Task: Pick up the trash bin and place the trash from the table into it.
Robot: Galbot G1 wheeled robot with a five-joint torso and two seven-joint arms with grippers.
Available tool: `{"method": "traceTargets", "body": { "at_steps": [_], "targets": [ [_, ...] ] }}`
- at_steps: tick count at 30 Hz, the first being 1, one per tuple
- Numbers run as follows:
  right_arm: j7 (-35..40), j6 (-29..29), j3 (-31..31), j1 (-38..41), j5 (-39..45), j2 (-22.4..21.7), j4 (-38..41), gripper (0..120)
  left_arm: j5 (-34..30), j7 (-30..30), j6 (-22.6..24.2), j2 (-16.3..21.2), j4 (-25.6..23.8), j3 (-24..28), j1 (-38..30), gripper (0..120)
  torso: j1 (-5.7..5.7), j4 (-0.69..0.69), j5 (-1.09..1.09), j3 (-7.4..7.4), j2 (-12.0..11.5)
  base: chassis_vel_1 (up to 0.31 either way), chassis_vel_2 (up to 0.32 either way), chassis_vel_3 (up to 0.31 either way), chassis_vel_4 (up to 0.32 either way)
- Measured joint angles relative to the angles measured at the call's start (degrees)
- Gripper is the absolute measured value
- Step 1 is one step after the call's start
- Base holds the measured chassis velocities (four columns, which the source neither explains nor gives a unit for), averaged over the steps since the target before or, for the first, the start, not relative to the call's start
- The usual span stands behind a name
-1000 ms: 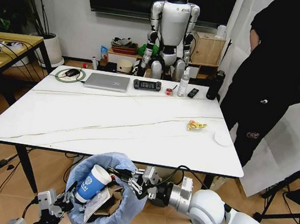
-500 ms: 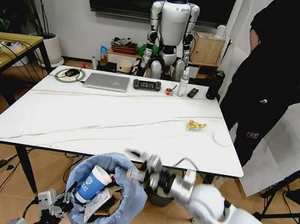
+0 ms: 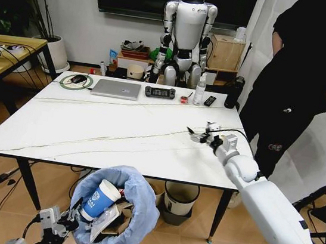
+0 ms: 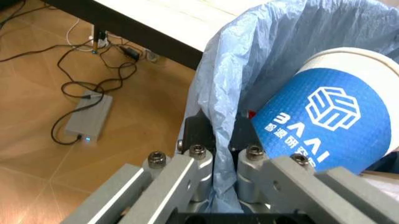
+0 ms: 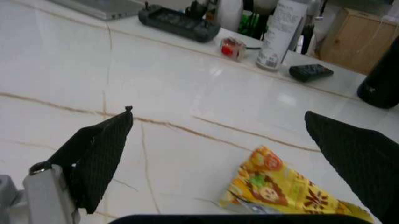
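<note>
The trash bin (image 3: 139, 210), lined with a crinkled light-blue bag, hangs below the table's front edge. A blue-and-white paper cup (image 3: 97, 199) and brown cardboard lie in it. My left gripper (image 3: 70, 220) is shut on the bag-covered rim (image 4: 215, 140). My right gripper (image 3: 200, 133) hovers open over the right part of the white marble table (image 3: 119, 134). In the right wrist view a yellow wrapper (image 5: 281, 192) lies on the table (image 5: 62, 70) between the two spread black fingers (image 5: 100, 154), a little below them.
At the table's far edge lie a laptop (image 3: 116, 89), a game controller (image 3: 159, 92), a bottle (image 3: 199, 91), a remote (image 3: 209, 101) and a black flask (image 3: 233, 93). A cream bin (image 3: 180, 198) stands under the table. A person (image 3: 302, 68) stands at the right.
My right gripper has left the bin's rim, passed over the table edge and swung forward and right to the yellow wrapper. The bin and my left gripper have stayed put.
</note>
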Motion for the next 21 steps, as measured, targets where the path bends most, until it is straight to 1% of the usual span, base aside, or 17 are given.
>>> {"method": "traceTargets", "body": {
  "at_steps": [5, 8, 9, 12, 16, 21],
  "targets": [
    [-1.9, 1.6, -0.8, 0.5, -3.3, -1.3, -3.4, 100, 0.1, 0.0, 0.0, -0.1, 0.0, 0.0, 0.0, 0, 0.00, -0.02, -0.01, 0.00, 0.0, 0.000, 0.000, 0.000, 0.000],
    [-2.1, 1.8, -0.9, 0.6, -3.8, -1.4, -3.8, 100, 0.1, 0.0, 0.0, -0.1, -0.1, 0.0, 0.0, 0, 0.00, -0.02, -0.01, 0.00, 0.0, 0.000, 0.000, 0.000, 0.000],
    [-2.5, 2.7, -1.2, 1.1, -6.2, -1.5, -5.5, 100, 0.4, 0.0, 0.0, -0.3, 0.0, 0.2, 0.0, 0, -0.01, -0.01, -0.02, 0.00, 0.0, 0.000, 0.000, 0.000, 0.000],
    [-2.5, 4.0, -1.4, 1.9, -8.9, -0.7, -8.4, 100, 0.5, 0.0, 0.0, -0.4, 0.0, 0.3, 0.0, 0, -0.01, 0.00, -0.02, -0.01, 0.0, 0.000, 0.000, 0.000, 0.000],
    [-2.6, 4.9, -1.7, 2.6, -10.4, -0.1, -10.4, 100, 0.5, 0.0, 0.0, -0.4, 0.0, 0.1, 0.1, 0, -0.01, 0.00, -0.02, -0.01, 0.0, 0.000, 0.000, 0.000, 0.000],
    [-2.6, 5.5, -2.0, 2.9, -11.8, 0.1, -11.3, 100, 0.5, 0.0, 0.0, -0.3, -0.1, 0.0, 0.2, 0, -0.01, 0.00, -0.03, -0.01, 0.0, 0.000, 0.000, 0.000, 0.000]
  ]
}}
